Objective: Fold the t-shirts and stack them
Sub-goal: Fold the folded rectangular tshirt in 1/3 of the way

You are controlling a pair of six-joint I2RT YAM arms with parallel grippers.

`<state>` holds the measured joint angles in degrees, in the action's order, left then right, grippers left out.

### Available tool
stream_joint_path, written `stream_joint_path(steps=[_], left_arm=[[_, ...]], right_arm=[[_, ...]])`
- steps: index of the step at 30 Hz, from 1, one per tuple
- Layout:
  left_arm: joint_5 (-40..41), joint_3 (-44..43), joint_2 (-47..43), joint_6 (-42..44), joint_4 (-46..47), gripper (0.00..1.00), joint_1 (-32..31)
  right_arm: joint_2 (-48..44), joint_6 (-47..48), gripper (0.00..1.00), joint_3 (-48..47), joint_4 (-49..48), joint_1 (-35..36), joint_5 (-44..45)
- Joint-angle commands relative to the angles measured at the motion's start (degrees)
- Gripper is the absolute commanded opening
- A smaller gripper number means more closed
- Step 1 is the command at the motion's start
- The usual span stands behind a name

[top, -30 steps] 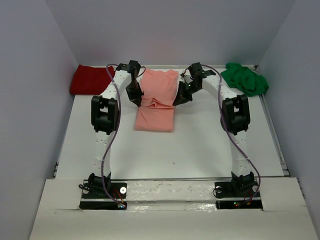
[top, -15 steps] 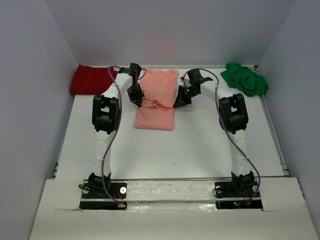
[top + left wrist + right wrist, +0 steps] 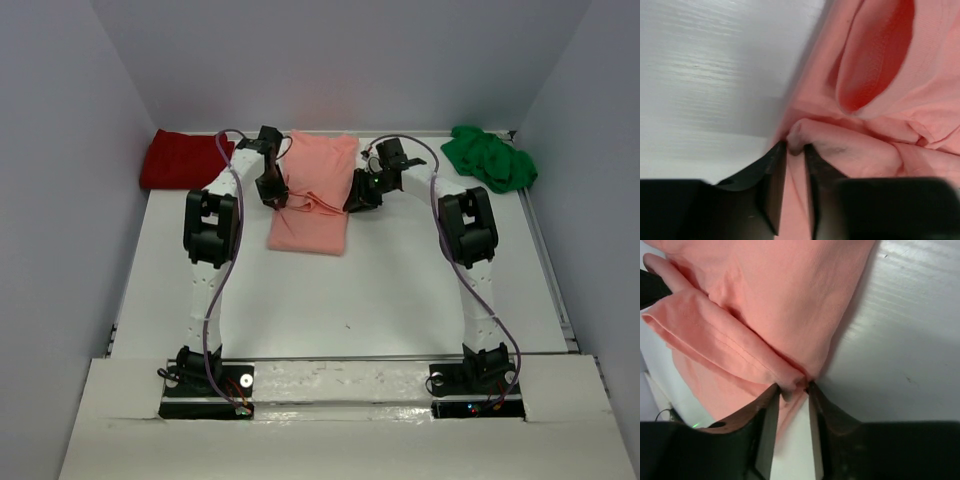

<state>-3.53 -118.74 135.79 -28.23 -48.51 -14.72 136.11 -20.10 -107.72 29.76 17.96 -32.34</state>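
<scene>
The salmon-pink t-shirt (image 3: 313, 195) lies lengthwise at the back middle of the table, with a raised fold across its middle. My left gripper (image 3: 279, 201) is shut on the shirt's left edge; in the left wrist view (image 3: 795, 146) a pinch of pink cloth (image 3: 870, 95) sits between the tips. My right gripper (image 3: 349, 205) is shut on the shirt's right edge; in the right wrist view (image 3: 792, 386) a bunched fold (image 3: 765, 315) is held at the tips. The dark red t-shirt (image 3: 182, 159) lies at the back left. The bright green t-shirt (image 3: 489, 158) is crumpled at the back right.
The white table (image 3: 400, 290) has grey walls on the left, back and right. A raised white ledge (image 3: 340, 400) carries both arm bases at the near edge.
Both grippers moved toward the back of the table with the pink shirt's edges, dragging the fold and the shirt's near hem farther back.
</scene>
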Motion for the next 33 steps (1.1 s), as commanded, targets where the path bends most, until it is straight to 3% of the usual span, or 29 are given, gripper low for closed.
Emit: stream_joint_path(steps=[1,2,6,18,23,30,31,33], left_arm=[[4.83,2.53,-6.22,0.72,2.63,0.4,0.92],[5.11,3.5,-8.5,0.54,4.89,0.52,0.92],[4.85,11.24,-15.54,0.11,11.76,0.59,0.92],[3.45,20.55,-28.19,-0.42,18.01,0.59,0.92],[-3.56,28.28,-34.0,-1.13,21.86,0.59,0.92],[-15.36,43.75,-37.87,-2.27,33.2,0.58,0.92],[-16.24,46.73,-37.96,-2.53,34.78,0.57,0.92],[-19.84,48.94,-37.27,-2.97,39.62,0.52,1.01]], right_arm=[[-3.57,2.34,0.39,1.98,-3.3,-1.08,5.27],[-4.01,2.52,0.43,2.42,-4.35,-1.08,5.27],[-7.52,3.66,0.44,5.58,-7.69,-1.08,5.53],[-21.13,4.63,0.45,20.77,-16.57,-1.08,3.95],[-26.86,2.0,0.38,25.89,-17.01,-1.08,1.14],[-30.55,-0.38,0.38,29.85,-18.68,-1.08,-1.41],[-30.73,-0.99,0.36,29.94,-18.94,-1.08,-1.67],[-30.73,-1.87,0.21,29.42,-19.21,-1.08,-2.55]])
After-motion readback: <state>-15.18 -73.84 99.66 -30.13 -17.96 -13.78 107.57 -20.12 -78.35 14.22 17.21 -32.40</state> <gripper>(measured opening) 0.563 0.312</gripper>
